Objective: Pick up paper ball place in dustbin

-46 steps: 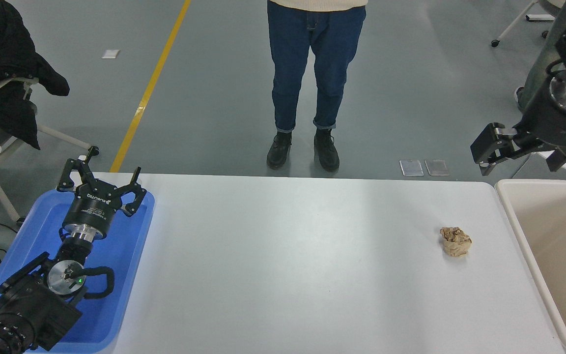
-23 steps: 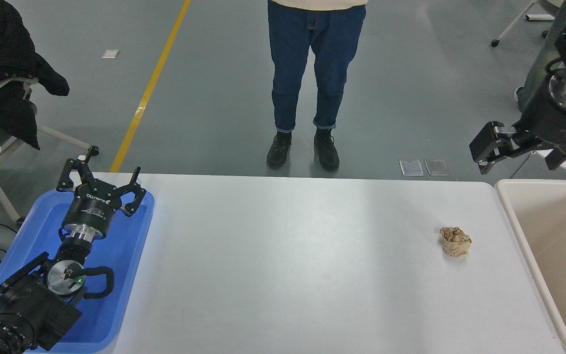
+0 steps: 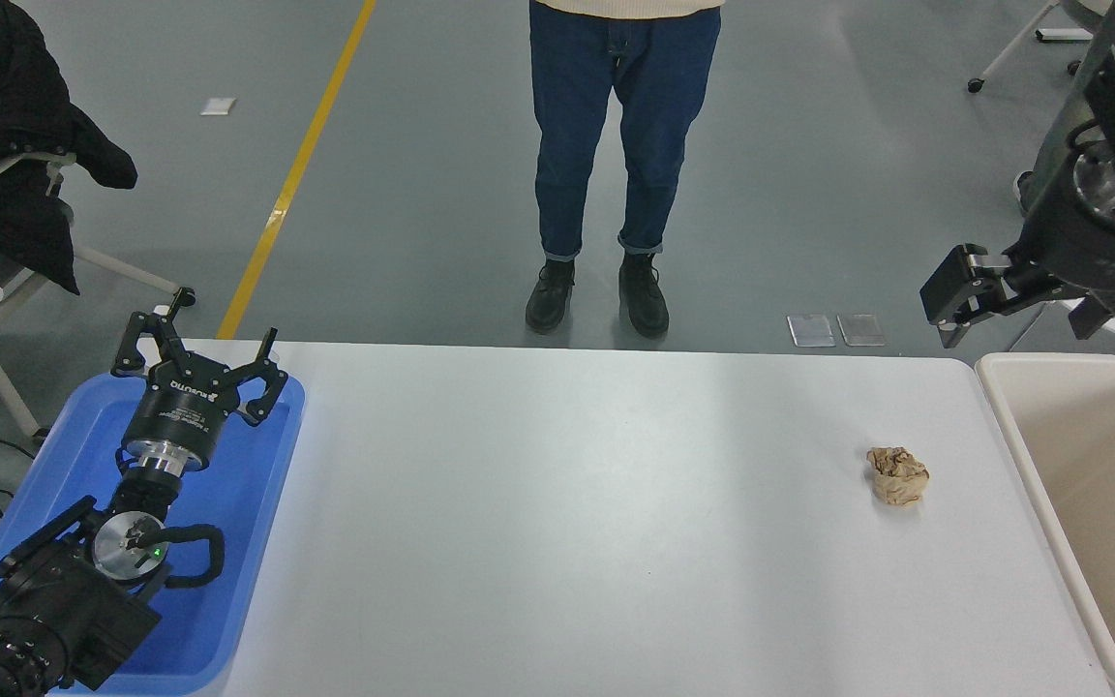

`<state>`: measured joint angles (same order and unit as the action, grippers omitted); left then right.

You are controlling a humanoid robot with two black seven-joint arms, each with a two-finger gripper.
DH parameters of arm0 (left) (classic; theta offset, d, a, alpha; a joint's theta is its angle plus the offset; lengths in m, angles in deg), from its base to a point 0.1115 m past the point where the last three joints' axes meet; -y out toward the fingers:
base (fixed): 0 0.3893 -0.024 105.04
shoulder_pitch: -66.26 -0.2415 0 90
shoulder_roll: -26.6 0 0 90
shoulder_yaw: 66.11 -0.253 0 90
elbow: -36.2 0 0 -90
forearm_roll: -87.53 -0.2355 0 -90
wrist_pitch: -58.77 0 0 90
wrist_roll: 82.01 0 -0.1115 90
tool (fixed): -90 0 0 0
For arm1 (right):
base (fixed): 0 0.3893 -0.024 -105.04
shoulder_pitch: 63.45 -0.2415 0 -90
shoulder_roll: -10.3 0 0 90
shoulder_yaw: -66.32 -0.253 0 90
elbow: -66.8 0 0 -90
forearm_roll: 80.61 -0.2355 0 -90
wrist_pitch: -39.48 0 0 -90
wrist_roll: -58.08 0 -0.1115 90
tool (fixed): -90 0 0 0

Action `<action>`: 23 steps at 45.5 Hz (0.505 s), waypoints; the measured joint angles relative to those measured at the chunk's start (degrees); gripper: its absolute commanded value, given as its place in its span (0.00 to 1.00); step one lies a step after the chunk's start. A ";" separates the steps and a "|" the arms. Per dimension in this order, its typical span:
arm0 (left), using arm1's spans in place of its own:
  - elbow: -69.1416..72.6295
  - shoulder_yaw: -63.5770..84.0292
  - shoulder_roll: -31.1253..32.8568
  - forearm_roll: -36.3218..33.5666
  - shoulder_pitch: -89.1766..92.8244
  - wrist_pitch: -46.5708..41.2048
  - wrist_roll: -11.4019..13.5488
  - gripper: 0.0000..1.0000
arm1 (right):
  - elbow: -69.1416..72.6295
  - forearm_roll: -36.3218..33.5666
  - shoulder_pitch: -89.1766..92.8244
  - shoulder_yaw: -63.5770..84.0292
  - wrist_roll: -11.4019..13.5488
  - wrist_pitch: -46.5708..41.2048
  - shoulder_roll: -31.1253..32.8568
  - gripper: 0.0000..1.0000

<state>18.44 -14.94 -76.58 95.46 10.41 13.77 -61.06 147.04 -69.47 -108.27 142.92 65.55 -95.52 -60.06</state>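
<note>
- On the right half of my worktop (image 3: pixel 567 503), a smooth matte white surface with rounded corners, the paper ball (image 3: pixel 897 475) lies by itself: a crumpled tan-brown wad, creased into irregular folds.
- Just beyond the worktop's right edge I see the dustbin (image 3: pixel 1010 426), a rectangular beige plastic bin with a thick rounded rim and smooth inner walls; the ball sits near its left rim without touching it.
- My right gripper (image 3: pixel 945 308) hangs in the air past the worktop's far right corner, well apart from the ball. Only a blocky black finger link shows clearly beside the glossy dark wrist housing with its metal ring, but the gripper is open.
- My left gripper (image 3: pixel 199 353) is parked at the lower left above the shallow blue plastic tray (image 3: pixel 248 503), its black jointed fingers spread wide and holding nothing; a silver collar sits behind its cylindrical body.
- Across the worktop a person (image 3: pixel 616 165) stands on the grey floor in dark blue jeans and black shoes.
- At the upper left, a black jacket (image 3: pixel 20 126) drapes limply over a chair.
</note>
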 measured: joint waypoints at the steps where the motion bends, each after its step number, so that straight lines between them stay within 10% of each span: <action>1: 0.00 0.00 0.00 0.00 0.00 0.00 0.00 1.00 | 0.00 -0.03 0.06 -0.06 0.00 0.00 0.01 1.00; 23: 0.00 0.00 0.01 -0.02 -0.01 0.00 -0.03 1.00 | -0.21 -0.62 3.07 -0.66 0.00 0.00 1.26 1.00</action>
<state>18.44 -14.95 -76.57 95.44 10.39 13.77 -61.09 146.82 -70.09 -105.20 142.25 65.55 -95.52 -58.80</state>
